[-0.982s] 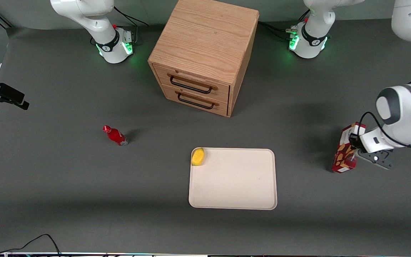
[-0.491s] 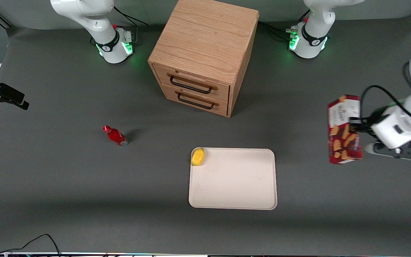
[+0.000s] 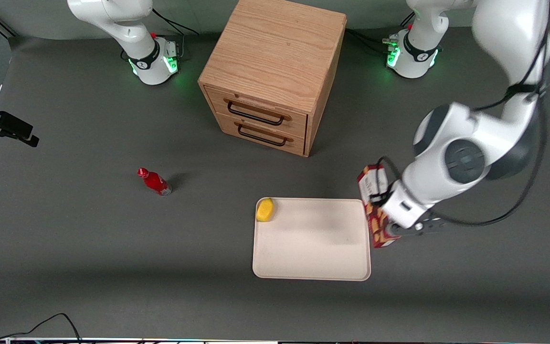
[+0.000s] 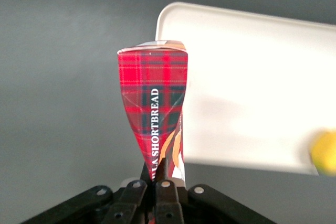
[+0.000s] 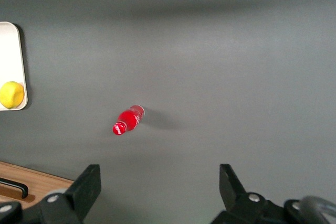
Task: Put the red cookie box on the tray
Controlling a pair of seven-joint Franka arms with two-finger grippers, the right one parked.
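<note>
- Grey table (image 3: 89, 239), cream tray (image 3: 311, 253), lemon (image 3: 265, 209) in its corner.
- Gripper (image 3: 389, 228) clamped on red cookie box (image 3: 374, 205), held above tray's edge.

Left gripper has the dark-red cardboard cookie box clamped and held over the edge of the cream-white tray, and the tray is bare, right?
Not quite: the cream-white tray is not bare. The front view shows a small yellow round object in its corner. The rest holds: the left gripper has the dark-red cardboard cookie box clamped, held over the tray's edge.
</note>
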